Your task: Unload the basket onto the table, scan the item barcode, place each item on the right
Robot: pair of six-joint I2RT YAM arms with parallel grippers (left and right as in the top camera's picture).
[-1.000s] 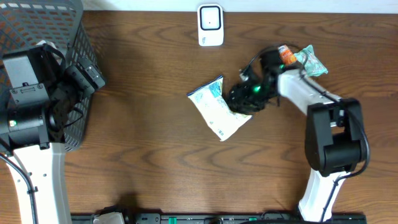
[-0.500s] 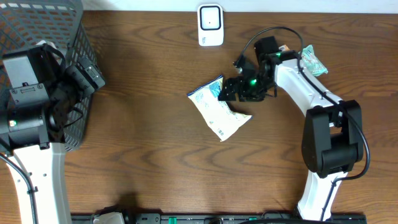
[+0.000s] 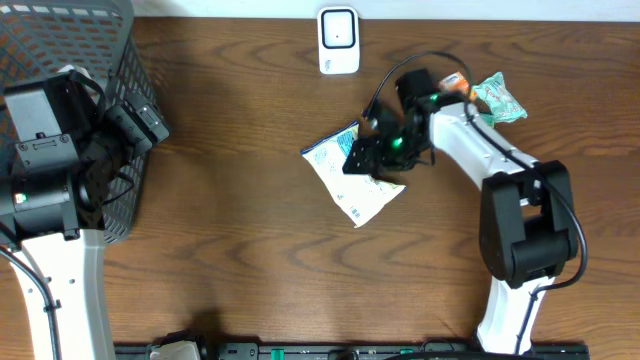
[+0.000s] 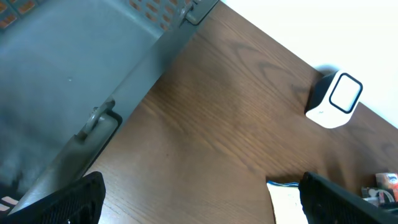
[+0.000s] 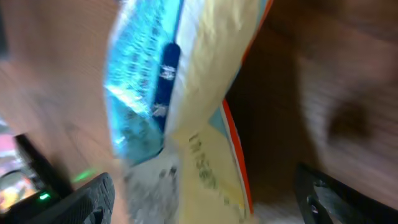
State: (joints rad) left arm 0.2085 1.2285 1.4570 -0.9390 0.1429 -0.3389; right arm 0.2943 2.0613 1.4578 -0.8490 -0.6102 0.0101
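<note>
Overhead and wrist views of a brown wooden worktop. The white barcode scanner stands at the far edge and serves as the reference point.

(a) The task item, a white and blue snack pouch, lies flat on the worktop just nearer than the scanner and slightly to its right. Its printed face is up, and it is well apart from the scanner.

(b) The right fingers are spread wide, one to each side of the pouch's upper end. The wrist view is blurred, so contact with the pouch cannot be judged. The pouch is not clamped.

(c) The left fingers are fully parted with nothing between them. They are held far to the left of the scanner, beside the wall of a grey mesh basket.

(d) A green packet and a small orange-and-white item lie to the right of the scanner, next to the right arm. The small item is too partly hidden to identify.
</note>
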